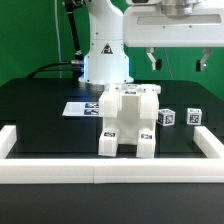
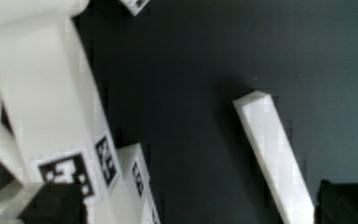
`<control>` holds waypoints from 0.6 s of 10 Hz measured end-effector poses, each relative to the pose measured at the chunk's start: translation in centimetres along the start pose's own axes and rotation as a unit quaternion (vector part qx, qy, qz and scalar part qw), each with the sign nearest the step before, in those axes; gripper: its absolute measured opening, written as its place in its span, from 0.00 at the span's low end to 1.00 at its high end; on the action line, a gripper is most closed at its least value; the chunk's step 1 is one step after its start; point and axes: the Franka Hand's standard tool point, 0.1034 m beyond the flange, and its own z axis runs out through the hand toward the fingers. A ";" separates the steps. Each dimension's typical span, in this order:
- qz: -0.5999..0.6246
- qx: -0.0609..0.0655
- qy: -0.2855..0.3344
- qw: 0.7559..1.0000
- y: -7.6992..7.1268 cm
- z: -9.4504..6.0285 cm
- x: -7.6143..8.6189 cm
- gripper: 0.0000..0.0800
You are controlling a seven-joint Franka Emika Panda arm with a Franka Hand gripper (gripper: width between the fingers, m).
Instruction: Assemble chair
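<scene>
The partly built white chair (image 1: pixel 128 122) lies on its back at mid-table, low and toward the exterior view's left of the raised gripper (image 1: pixel 175 62), whose jaws hang wide apart and empty, seemingly above two small tagged blocks (image 1: pixel 168 117) beside the chair.

White arm (image 1: pixel 104 45) upright, fingers (image 1: pixel 151 61) raised, pointing down, spread wide, empty

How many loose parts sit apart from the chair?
2, both at the exterior view's right of the chair: nearer block beside it, farther block by the border rail. More may hide behind it.
</scene>
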 end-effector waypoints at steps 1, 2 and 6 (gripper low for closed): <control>0.014 -0.001 0.004 1.000 -0.6 0.6 -0.9 0.81; 0.027 -0.006 -0.001 1.000 -1.4 1.5 -2.0 0.81; 0.028 -0.009 -0.002 1.000 -1.4 2.1 -1.8 0.81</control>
